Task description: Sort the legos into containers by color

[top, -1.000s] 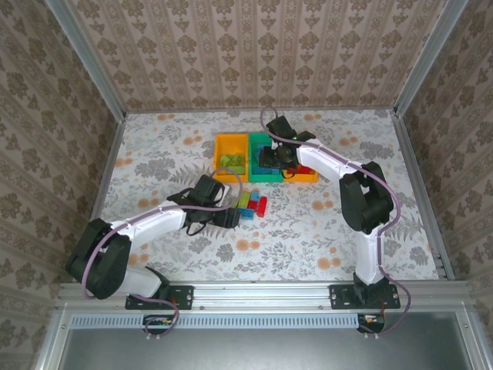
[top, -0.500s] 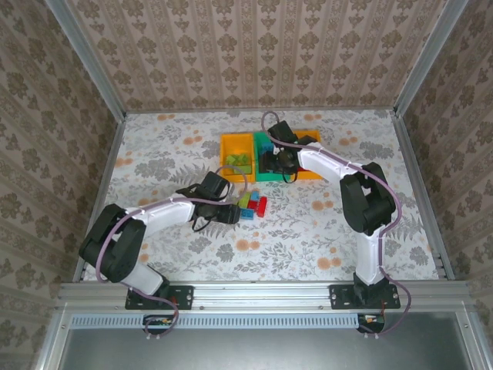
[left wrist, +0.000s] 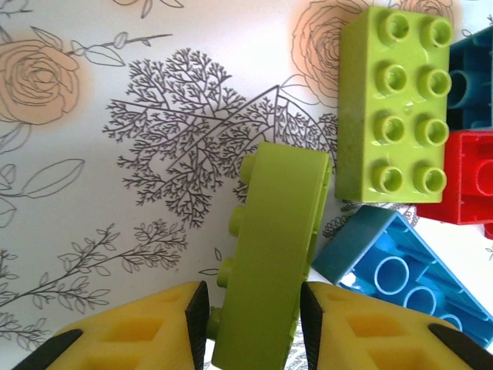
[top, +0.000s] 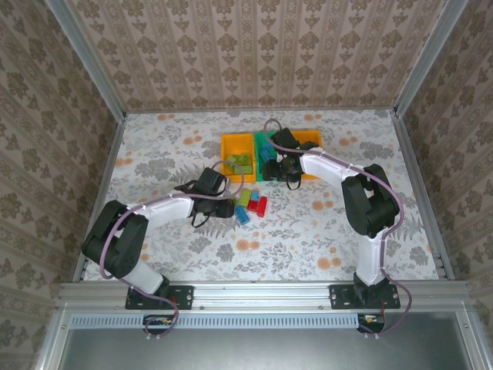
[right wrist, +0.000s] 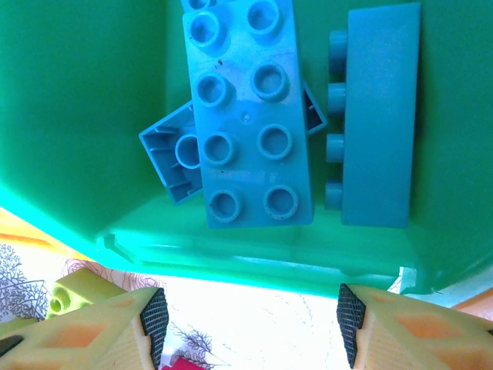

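Your left fingers (left wrist: 139, 339) are closing on a lime lego (left wrist: 269, 254) on edge, its long axis pointing away from them. Its orange bin (top: 226, 141) is sitting near, up-counter. Right fingers (right wrist: 85, 331) are hanging spread over the green bin (right wrist: 77, 116).

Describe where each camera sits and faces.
Top external: above and behind the left arm and right arm, looking down on the table.
Left wrist: looking down past the left gripper at the lime green brick it is closing on.
Right wrist: looking down past the open right gripper into the green bin.
Shared: top external shows that bin.
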